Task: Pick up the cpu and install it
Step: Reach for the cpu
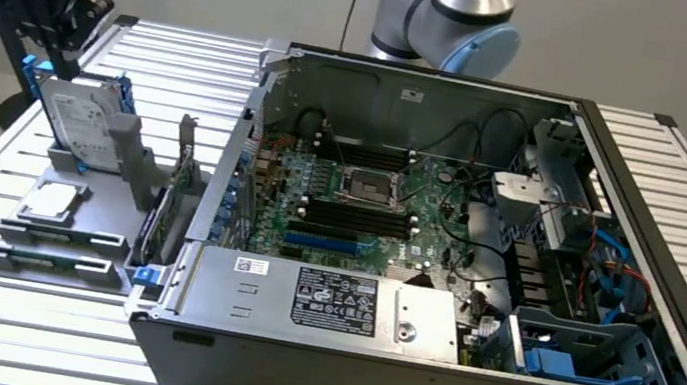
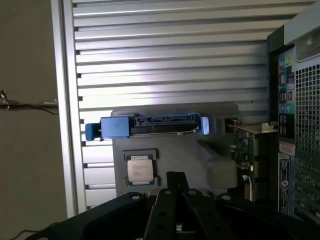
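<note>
Your gripper (image 1: 57, 46) hangs above the hard drive (image 1: 82, 120) at far left; the cpu (image 1: 50, 203) lies nearer, untouched; the gripper is closed on nothing

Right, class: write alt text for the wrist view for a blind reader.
The cpu lies flat in a grey holder, close to the dark gripper. A hard drive with blue rails stands on edge in the same holder, on a slatted table beside a computer case.

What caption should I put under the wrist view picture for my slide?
End effector above the grey holder, with the cpu lying flat beside the blue-railed hard drive.
</note>
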Robot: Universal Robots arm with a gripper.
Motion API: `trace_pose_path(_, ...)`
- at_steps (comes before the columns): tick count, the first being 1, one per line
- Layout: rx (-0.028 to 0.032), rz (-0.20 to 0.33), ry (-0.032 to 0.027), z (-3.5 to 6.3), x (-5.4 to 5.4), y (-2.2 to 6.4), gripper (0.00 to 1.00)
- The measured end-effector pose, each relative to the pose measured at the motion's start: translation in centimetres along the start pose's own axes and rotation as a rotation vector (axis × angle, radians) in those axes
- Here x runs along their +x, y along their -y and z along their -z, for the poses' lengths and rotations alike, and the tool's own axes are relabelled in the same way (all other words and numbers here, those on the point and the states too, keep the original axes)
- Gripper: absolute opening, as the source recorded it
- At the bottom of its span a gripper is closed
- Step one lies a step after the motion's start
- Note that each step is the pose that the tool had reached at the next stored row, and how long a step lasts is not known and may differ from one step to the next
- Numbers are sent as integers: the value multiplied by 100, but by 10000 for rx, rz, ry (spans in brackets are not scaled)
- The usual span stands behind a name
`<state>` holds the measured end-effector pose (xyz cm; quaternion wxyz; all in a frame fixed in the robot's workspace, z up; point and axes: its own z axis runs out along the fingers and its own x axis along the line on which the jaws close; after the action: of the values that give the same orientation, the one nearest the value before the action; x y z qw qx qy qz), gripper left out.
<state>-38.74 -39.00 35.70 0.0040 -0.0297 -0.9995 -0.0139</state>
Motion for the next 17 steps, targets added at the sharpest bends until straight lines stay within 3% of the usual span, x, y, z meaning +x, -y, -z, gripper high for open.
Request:
trace_pose_path(11,142,0,7,-57,496,31,11)
trace_pose_path(15,230,191,9,-59,554,35,11)
trace_pose_path(17,243,353,7,-58,556,35,11)
